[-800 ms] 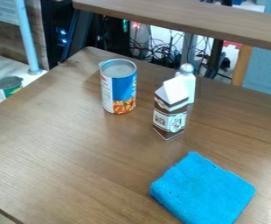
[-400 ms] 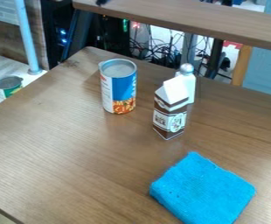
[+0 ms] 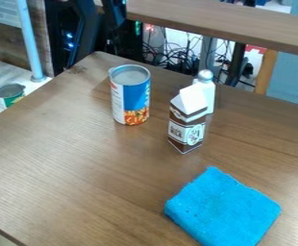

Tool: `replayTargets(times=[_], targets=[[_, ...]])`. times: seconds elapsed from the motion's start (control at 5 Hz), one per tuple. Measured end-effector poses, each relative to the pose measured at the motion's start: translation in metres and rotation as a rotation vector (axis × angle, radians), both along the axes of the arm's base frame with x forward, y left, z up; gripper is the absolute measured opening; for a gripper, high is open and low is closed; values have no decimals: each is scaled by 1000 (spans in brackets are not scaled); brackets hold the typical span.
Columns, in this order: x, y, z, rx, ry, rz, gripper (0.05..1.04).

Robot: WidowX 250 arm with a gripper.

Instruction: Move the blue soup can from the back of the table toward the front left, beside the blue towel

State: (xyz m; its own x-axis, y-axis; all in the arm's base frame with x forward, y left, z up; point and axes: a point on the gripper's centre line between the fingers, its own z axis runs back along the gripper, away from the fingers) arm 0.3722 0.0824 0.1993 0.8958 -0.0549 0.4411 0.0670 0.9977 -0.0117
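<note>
At the top edge, left of the middle, the black gripper (image 3: 115,13) hangs behind the table's far left corner, above and beyond the can. It touches none of the things on the table. A blue-and-white can (image 3: 131,96) with orange at its base stands upright. To its right stands a brown-and-white milk carton (image 3: 187,122) with a peaked top, and close behind the carton is a white bottle (image 3: 206,91) with a silvery round cap, partly hidden. A folded bright blue cloth (image 3: 222,209) lies flat at the lower right.
The brown wooden table (image 3: 68,158) spans most of the view. A raised wooden shelf (image 3: 229,21) crosses behind it, with cables below. At the left, a light counter holds a green can (image 3: 10,95), beside a pale blue pole (image 3: 30,41).
The black arm has come in from the top edge, first as a small dark tip and now lower and larger. The can, carton, bottle and cloth have not moved.
</note>
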Motion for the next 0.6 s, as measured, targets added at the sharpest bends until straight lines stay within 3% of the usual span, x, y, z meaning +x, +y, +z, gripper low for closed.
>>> replayTargets(times=[0.2,0.4,0.6], targets=[[17,9,-23,8,-9,48,1006],[22,17,-56,-5,84,122,1006],[32,20,-76,-36,142,165,1006]])
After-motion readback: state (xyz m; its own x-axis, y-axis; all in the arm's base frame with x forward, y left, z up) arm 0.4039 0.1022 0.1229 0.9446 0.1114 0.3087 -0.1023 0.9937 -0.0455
